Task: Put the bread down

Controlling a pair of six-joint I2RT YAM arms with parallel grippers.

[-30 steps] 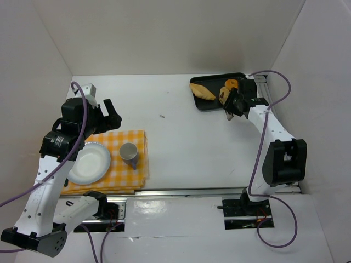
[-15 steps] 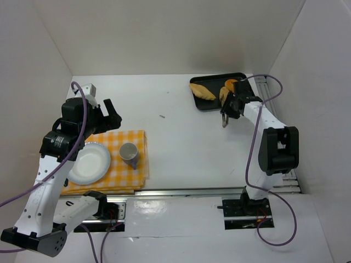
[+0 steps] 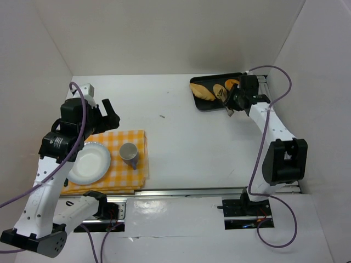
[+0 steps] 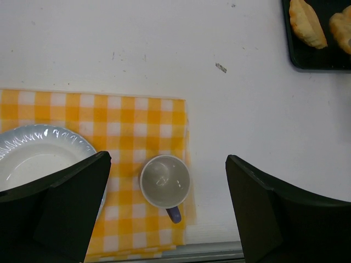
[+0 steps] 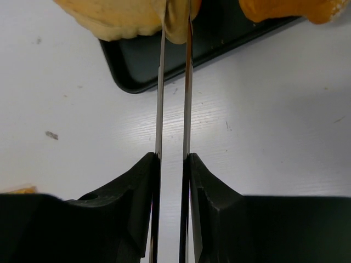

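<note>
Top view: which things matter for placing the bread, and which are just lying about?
In the job: right tool, closed on a bread piece; black tray; white plate, likely target.
Lying about: cup; checked cloth; left tool, open; long pastry; orange pastry.

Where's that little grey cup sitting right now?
In the top view the cup stands on the yellow checked cloth at the table's near left, just right of the white plate.
</note>
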